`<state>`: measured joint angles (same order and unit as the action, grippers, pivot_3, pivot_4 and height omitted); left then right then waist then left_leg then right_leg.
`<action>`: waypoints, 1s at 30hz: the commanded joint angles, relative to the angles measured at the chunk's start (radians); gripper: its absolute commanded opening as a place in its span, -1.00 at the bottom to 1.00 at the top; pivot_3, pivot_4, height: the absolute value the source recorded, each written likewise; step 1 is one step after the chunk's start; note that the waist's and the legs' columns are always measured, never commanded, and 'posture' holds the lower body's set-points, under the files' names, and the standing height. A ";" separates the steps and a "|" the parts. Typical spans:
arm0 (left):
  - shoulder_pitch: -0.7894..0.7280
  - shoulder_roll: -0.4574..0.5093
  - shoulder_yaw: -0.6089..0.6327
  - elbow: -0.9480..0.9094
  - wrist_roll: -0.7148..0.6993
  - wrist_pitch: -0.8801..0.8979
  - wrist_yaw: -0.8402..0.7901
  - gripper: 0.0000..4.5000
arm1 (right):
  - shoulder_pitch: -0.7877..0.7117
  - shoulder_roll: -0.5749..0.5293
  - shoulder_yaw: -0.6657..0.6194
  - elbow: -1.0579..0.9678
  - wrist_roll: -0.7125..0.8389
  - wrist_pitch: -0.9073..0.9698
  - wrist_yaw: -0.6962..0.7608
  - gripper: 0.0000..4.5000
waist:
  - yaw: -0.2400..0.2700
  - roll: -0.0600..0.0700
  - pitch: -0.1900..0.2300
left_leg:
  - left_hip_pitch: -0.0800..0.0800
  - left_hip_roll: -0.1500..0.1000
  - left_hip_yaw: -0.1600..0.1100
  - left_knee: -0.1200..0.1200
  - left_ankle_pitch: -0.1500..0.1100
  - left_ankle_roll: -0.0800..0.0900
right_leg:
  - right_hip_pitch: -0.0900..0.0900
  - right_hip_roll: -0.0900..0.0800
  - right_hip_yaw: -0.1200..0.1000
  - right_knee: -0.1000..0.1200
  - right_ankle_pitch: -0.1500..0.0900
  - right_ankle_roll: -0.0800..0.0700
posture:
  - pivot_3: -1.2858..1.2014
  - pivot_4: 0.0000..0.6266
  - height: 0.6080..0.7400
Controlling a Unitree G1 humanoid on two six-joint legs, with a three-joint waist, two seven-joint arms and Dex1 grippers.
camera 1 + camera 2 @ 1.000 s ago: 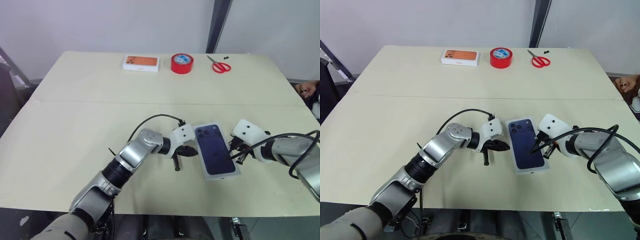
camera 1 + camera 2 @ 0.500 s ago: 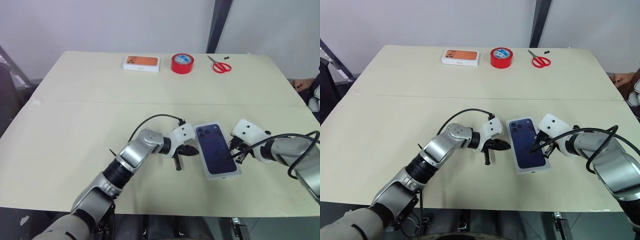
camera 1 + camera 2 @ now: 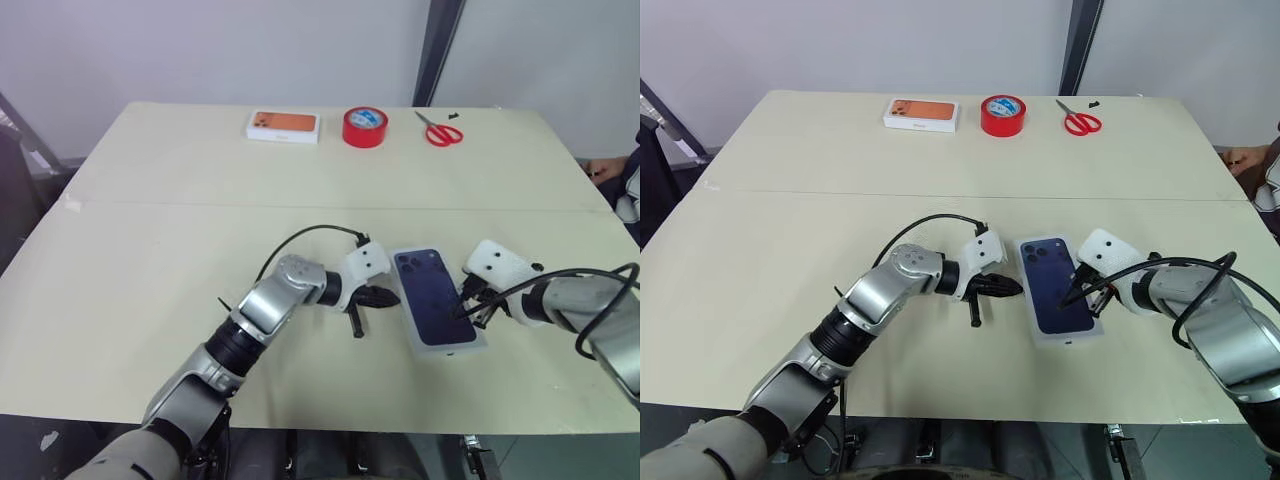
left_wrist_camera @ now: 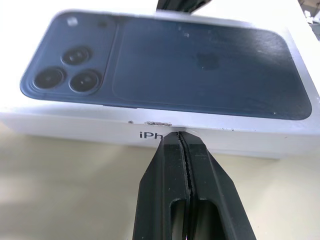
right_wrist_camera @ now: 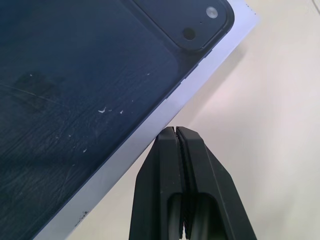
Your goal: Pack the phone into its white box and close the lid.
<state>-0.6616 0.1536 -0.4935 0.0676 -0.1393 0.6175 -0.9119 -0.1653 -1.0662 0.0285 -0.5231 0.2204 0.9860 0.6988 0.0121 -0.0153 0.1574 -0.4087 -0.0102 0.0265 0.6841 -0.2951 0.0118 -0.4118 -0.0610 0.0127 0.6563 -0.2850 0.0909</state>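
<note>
The lid (image 3: 440, 311), printed with a dark blue phone, sits on its box in the lower centre-right of the head view, long axis running from top to bottom of the frame with a slight tilt. It lies between the two grippers. The left gripper (image 4: 181, 136), fingers pressed shut and holding nothing, touches the lid's long side wall. The right gripper (image 5: 175, 131), likewise shut and empty, rests at the opposite long edge. Both are about equally near; likely they are squaring or pressing the lid.
</note>
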 commanded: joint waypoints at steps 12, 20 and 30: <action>0.004 -0.014 -0.003 -0.031 -0.007 -0.029 0.001 -1.00 | 0.022 -0.025 -0.023 -0.005 -0.016 -0.031 0.023 -0.97 | 0.000 0.000 0.000 | 0.000 0.000 0.000 0.000 0.000 0.000 | 0.000 0.000 0.000 0.000 0.000 0.000 | 0.03 -0.52 0.77; 0.009 -0.009 0.001 -0.027 -0.007 -0.033 0.000 -1.00 | 0.136 -0.101 -0.230 0.010 0.039 -0.165 0.181 -0.97 | 0.001 0.000 0.000 | 0.000 0.000 0.000 0.000 0.000 0.000 | 0.000 0.000 0.000 0.000 0.000 0.000 | 0.03 -0.52 0.77; -0.022 0.000 0.115 -0.028 -0.075 -0.002 0.015 -1.00 | 0.258 -0.053 -0.351 -0.131 0.180 -0.163 0.289 -0.97 | 0.000 0.000 0.000 | 0.001 0.001 0.000 0.000 0.000 0.000 | 0.001 0.001 0.000 0.000 0.000 0.000 | 0.03 -0.52 0.77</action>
<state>-0.6456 0.1705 -0.4237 0.0641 -0.1885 0.6117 -0.9122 0.0835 -1.1336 -0.3035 -0.6125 0.3772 0.8198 0.9904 0.0125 -0.0154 0.1574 -0.4079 -0.0097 0.0264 0.6843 -0.2952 0.0120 -0.4105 -0.0603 0.0127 0.6564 -0.2849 0.0912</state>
